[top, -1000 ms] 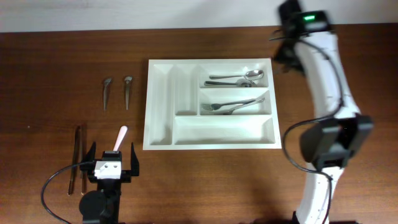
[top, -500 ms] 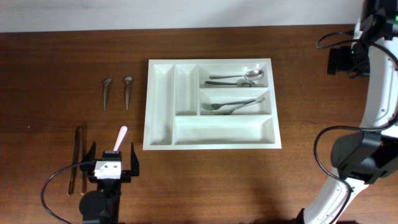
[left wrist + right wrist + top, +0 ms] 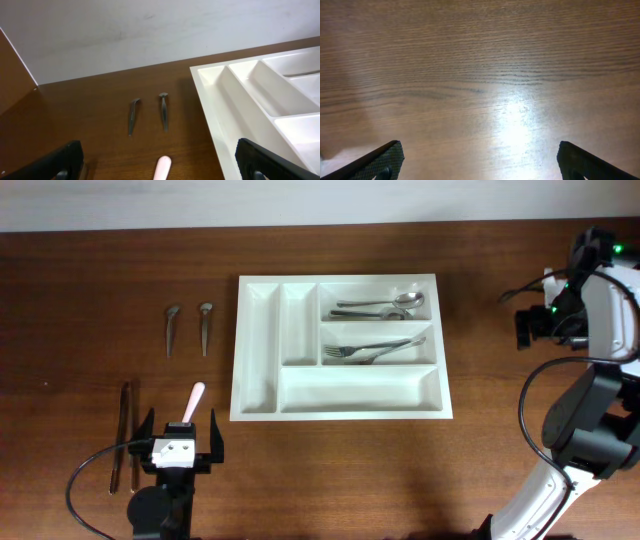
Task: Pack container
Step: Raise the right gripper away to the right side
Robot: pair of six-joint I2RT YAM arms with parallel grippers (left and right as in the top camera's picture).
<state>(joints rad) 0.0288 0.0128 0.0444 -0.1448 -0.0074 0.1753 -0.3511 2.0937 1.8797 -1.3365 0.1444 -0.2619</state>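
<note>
Centre frame overhead, the large white five-compartment plastic tray [image 3: 360, 390] lies up-right of the left gripper [image 3: 181, 428], jaws spread, nearest a pink-handled utensil [image 3: 192, 402] lengthwise just ahead. Right gripper [image 3: 480, 162], equally spread, hangs at the right edge over the wooden tabletop [image 3: 480, 60].

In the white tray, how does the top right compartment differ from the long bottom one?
The top right compartment holds spoons, while the bottom compartment looks empty. The bottom compartment is longer and reaches further left than the top right compartment. Both are white, horizontal sections of the same container.
</note>
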